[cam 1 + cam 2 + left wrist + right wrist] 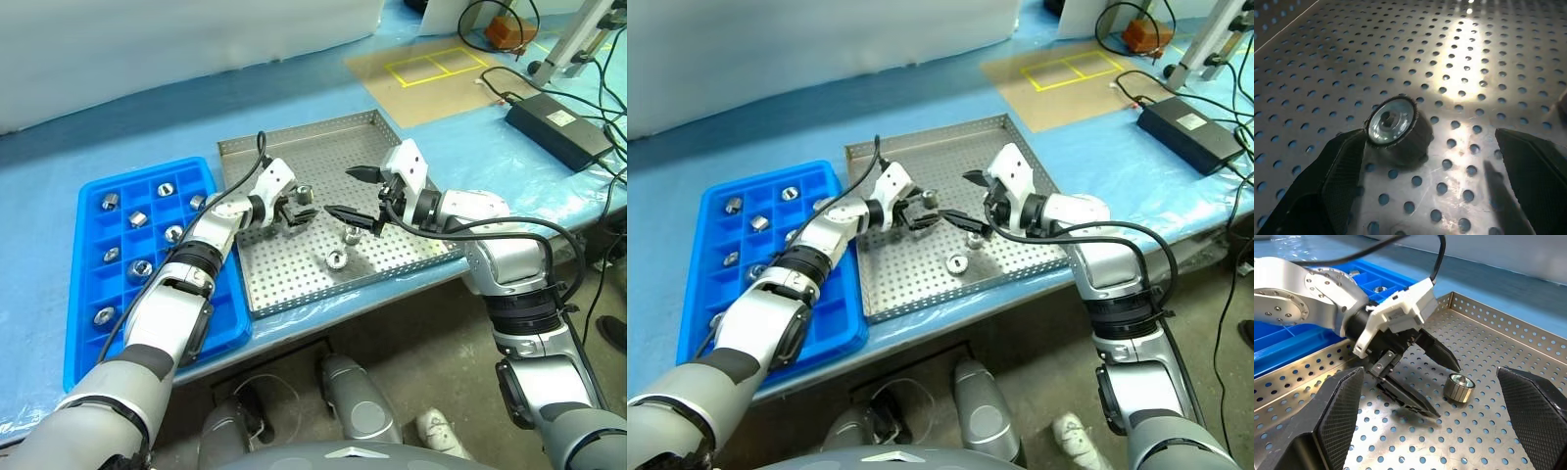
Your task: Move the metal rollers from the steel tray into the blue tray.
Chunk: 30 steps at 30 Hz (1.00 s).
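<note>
Close to one of the metal rollers (1458, 387) near the steel tray's (294, 284) middle, the left claw (1442, 389) stands spread with the piece just beside one finger. Two more lie lower right on the perforated floor. Better to centre the roller between both fingers before pinching, then lift toward the blue tray (93, 323) at left. The right claw (355, 196) hovers spread, empty.

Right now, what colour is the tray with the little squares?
Bright blue: the blue tray shows best in the left eye view.

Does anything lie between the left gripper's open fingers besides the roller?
No. In the left wrist view only one metal roller and bare steel tray floor lie between them.
</note>
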Tool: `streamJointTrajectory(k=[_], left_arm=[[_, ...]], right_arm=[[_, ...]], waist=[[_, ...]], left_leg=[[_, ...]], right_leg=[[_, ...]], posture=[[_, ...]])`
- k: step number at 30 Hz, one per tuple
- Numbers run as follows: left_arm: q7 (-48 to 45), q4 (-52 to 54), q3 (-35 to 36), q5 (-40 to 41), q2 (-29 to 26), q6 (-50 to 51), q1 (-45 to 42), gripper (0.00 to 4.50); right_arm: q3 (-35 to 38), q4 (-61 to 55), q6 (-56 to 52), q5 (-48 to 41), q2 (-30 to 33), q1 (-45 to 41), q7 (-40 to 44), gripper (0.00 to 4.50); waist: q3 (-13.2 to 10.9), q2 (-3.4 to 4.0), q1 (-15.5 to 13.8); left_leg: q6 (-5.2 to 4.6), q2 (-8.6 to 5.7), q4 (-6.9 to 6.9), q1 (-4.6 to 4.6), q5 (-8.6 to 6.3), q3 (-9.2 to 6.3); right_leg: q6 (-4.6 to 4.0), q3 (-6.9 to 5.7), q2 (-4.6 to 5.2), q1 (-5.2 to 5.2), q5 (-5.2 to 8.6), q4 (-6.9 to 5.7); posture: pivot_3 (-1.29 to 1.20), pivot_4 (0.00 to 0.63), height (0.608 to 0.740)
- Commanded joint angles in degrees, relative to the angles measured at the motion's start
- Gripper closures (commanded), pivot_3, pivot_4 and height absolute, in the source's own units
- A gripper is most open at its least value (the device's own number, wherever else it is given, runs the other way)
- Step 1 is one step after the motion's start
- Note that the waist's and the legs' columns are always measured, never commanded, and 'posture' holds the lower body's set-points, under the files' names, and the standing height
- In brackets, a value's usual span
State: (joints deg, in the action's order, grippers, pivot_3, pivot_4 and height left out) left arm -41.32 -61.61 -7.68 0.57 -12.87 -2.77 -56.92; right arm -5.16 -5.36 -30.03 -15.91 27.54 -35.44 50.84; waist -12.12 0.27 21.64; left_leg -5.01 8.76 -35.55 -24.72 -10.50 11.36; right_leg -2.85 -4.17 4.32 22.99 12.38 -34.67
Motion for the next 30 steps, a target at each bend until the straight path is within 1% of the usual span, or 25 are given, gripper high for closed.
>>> streamJointTrajectory(k=[1, 6, 9, 11, 13, 14, 16, 18, 20, 21, 23, 26, 28, 30], left_arm=[[7.16, -3.12, 2.16, -1.16, 0.69, -2.3, -3.36, 0.03], [7.64, -4.89, 2.97, -1.6, 1.78, -3.24, -4.0, 0.03], [5.12, -3.87, 3.59, -0.85, 2.36, -3.41, -3.8, 0.03], [1.77, -2.1, 4.59, 0.7, 2.45, -2.33, -3.53, 0.03], [-5.68, 2.94, 5.68, 3.94, 1.73, 0.99, -2.1, 0.03], [-9.96, 7.58, 5.94, 6.02, 0.79, 3.53, -0.55, 0.03], [-14.39, 15.14, 6.22, 8.58, -0.71, 7.71, 2.12, 0.03], [-18.24, 28.42, 6.34, 11.89, -4.87, 15.31, 7.4, 0.03], [-21.47, 41.0, 5.75, 14.13, -10.08, 21.97, 13.29, 0.03], [-21.81, 44.52, 5.48, 14.63, -11.51, 24.0, 14.98, 0.03], [-23.26, 52.52, 6.61, 15.51, -17.88, 27.64, 20.81, 0.03], [-23.42, 59.31, 9.53, 16.84, -25.22, 31.15, 26.94, 0.03], [-22.01, 62.05, 11.98, 17.73, -28.18, 32.43, 29.42, 0.03], [-20.65, 64.28, 13.73, 18.94, -29.45, 33.87, 30.75, 0.03]], right_arm=[[0.54, -1.03, 1.3, -0.6, 0.11, -1.43, -0.28, 0.0], [0.03, -0.89, 1.86, -0.22, -0.07, -1.2, -0.37, 0.0], [-0.13, -1.19, 1.82, -0.3, -0.28, -0.89, -0.56, 0.0], [-0.51, -1.32, 1.93, -0.13, -0.62, -0.6, -0.87, 0.0], [-1.65, 0.83, 3.97, 1.96, -2.31, -1.22, -3.2, 0.0], [-2.07, 2.93, 5.16, 3.52, -3.95, -2.16, -5.73, 0.0], [-2.49, 5.92, 6.67, 5.82, -6.3, -3.52, -9.43, 0.0], [-3.5, 11.15, 8.22, 8.77, -9.42, -5.76, -13.88, 0.0], [-3.57, 15.14, 9.08, 9.71, -12.01, -7.31, -16.18, 0.0], [-3.36, 16.04, 9.26, 9.63, -12.61, -7.6, -16.43, 0.0], [-2.84, 21.77, 10.22, 9.95, -14.59, -9.28, -18.25, 0.0], [-1.76, 29.45, 11.64, 9.12, -16.99, -11.6, -18.97, 0.0], [-1.36, 33.56, 12.88, 8.61, -18.52, -13.17, -18.29, 0.0], [-1.25, 36.46, 14.54, 8.69, -19.7, -14.37, -17.67, 0.0]], waist=[[0.0, 0.0, 0.0], [0.0, 0.0, -0.03], [0.0, 0.0, 0.05], [0.0, 0.0, 0.17], [0.0, 0.0, 0.46], [0.0, 0.0, 0.9], [0.0, 0.0, 1.38], [0.0, 0.0, 2.1], [0.0, 0.0, 3.65], [0.0, 0.0, 3.91], [-0.01, 0.02, 4.14], [-0.03, 0.04, 4.28], [-0.05, 0.07, 3.99], [-0.06, 0.09, 3.35]], left_leg=[[-0.02, 0.02, -0.07, -0.11, -0.01, -0.1], [-0.3, 0.05, -0.45, -0.41, -0.17, -0.22], [-0.42, -0.01, -0.57, -0.46, -0.24, -0.21], [-0.44, -0.05, -0.61, -0.46, -0.25, -0.2], [-0.44, -0.08, -0.62, -0.46, -0.25, -0.2], [-0.44, -0.08, -0.62, -0.46, -0.25, -0.2], [-0.44, -0.09, -0.64, -0.46, -0.25, -0.19], [-0.44, -0.07, -0.64, -0.45, -0.25, -0.18], [-0.43, -0.01, -0.63, -0.39, -0.24, -0.17], [-0.41, 0.02, -0.62, -0.39, -0.23, -0.18], [-0.38, 0.1, -0.6, -0.37, -0.21, -0.19], [-0.32, 0.09, -0.63, -0.35, -0.18, -0.19], [-0.3, 0.09, -0.7, -0.35, -0.17, -0.19], [-0.28, 0.06, -0.73, -0.33, -0.16, -0.17]], right_leg=[[0.0, -0.12, 0.01, 0.0, 0.0, 0.01], [0.0, -0.34, 0.09, 0.02, 0.0, 0.02], [0.01, -0.34, 0.19, 0.02, -0.01, 0.02], [0.05, -0.34, 0.25, 0.01, -0.03, 0.01], [0.09, -0.35, 0.29, 0.01, -0.06, 0.0], [0.09, -0.35, 0.3, 0.0, -0.06, -0.01], [0.09, -0.35, 0.32, 0.01, -0.06, -0.04], [0.09, -0.35, 0.32, 0.02, -0.06, -0.09], [0.08, -0.34, 0.31, 0.06, -0.07, -0.18], [0.07, -0.4, 0.3, 0.07, -0.06, -0.21], [0.07, -0.46, 0.27, 0.06, -0.06, -0.24], [0.07, -0.43, 0.31, 0.04, -0.06, -0.33], [0.07, -0.43, 0.34, 0.04, -0.06, -0.43], [0.06, -0.44, 0.43, 0.04, -0.06, -0.56]], posture=[[-0.83, 0.15, 0.74], [-0.84, 0.15, 0.74], [-0.84, 0.15, 0.74], [-0.84, 0.15, 0.74], [-0.84, 0.15, 0.74], [-0.84, 0.15, 0.74], [-0.83, 0.15, 0.74], [-0.82, 0.15, 0.74], [-0.8, 0.15, 0.74], [-0.79, 0.15, 0.74], [-0.77, 0.15, 0.74], [-0.73, 0.15, 0.74], [-0.71, 0.15, 0.74], [-0.69, 0.15, 0.74]])
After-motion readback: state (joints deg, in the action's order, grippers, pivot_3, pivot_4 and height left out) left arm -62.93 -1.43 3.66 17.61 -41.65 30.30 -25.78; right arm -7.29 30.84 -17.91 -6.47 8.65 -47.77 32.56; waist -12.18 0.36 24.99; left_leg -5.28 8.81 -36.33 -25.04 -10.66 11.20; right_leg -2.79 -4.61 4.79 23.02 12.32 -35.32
